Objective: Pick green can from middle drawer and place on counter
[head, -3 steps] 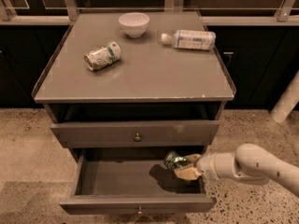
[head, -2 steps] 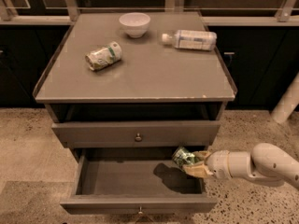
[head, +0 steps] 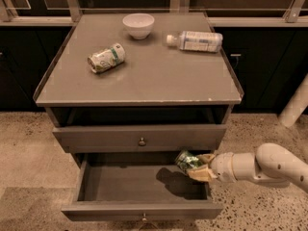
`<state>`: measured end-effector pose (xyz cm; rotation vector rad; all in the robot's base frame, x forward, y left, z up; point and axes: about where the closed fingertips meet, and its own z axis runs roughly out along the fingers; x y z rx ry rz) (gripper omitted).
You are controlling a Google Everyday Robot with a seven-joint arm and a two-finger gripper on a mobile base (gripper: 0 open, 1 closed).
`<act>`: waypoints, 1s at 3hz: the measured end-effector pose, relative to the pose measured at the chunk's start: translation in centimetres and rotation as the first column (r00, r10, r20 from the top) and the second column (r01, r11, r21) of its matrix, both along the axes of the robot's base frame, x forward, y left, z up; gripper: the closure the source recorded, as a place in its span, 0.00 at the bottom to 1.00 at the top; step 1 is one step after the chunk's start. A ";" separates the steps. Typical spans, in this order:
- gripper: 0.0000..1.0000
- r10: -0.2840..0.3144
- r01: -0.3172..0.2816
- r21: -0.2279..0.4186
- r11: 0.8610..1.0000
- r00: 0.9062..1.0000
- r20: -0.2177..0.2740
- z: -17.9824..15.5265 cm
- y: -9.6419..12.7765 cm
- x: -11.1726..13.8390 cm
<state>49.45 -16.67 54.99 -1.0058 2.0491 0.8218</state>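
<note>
The green can (head: 186,160), dark and shiny, is held in my gripper (head: 196,166), which reaches in from the right on a white arm. The can hangs tilted above the right part of the open middle drawer (head: 120,183), casting a shadow on the drawer floor. The drawer is pulled out and its floor looks bare. Its front shows a small knob at the bottom edge. The counter (head: 154,76) lies above, broad, grey and flat.
On the counter lie a pale cream can with a green band (head: 106,58), a white bowl (head: 138,25) and a clear plastic bottle (head: 195,41) on its side. A closed grey drawer front with a knob (head: 142,141) sits above the open drawer. A speckled floor surrounds the cabinet.
My gripper has lifted the green can up and to the right, from low over the drawer floor to above the drawer's right side.
</note>
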 end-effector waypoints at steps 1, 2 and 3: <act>1.00 0.022 -0.020 -0.089 0.996 0.999 0.025 3.2 0.1 -0.8; 1.00 0.066 -0.041 -0.193 0.980 0.990 0.126 10.4 -0.4 -0.9; 1.00 0.098 -0.044 -0.246 0.968 0.973 0.209 16.2 -1.1 -0.8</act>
